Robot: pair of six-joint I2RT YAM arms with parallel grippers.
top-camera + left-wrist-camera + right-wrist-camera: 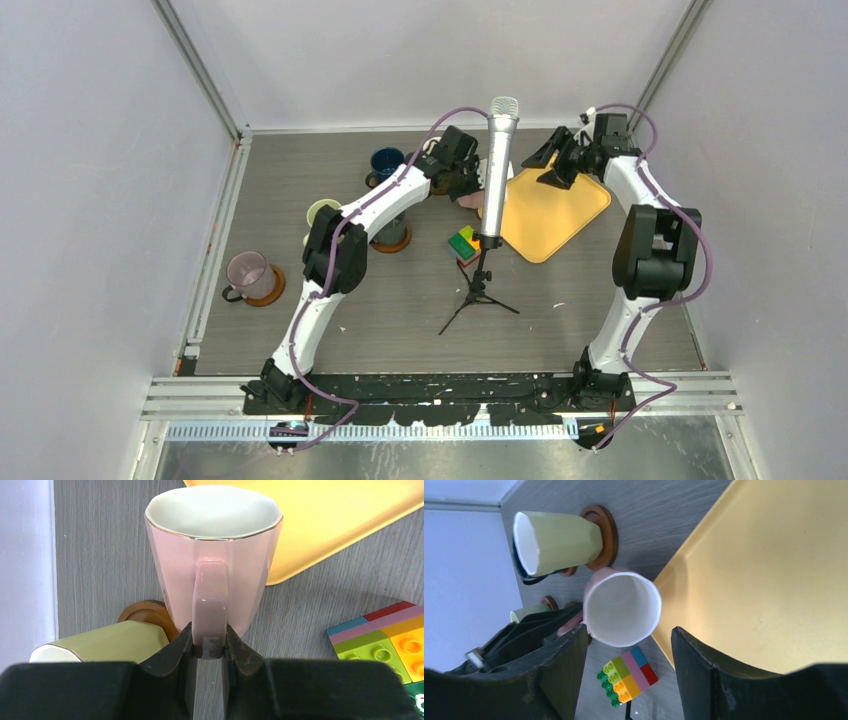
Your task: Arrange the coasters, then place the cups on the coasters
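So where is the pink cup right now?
In the left wrist view the pink cup is centre frame, its handle pinched by the left gripper, next to the yellow tray and a coaster.

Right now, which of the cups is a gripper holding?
The pink cup with the white inside: the left gripper is shut on its handle. The pale green cup and the dark blue cup stand free of any gripper.
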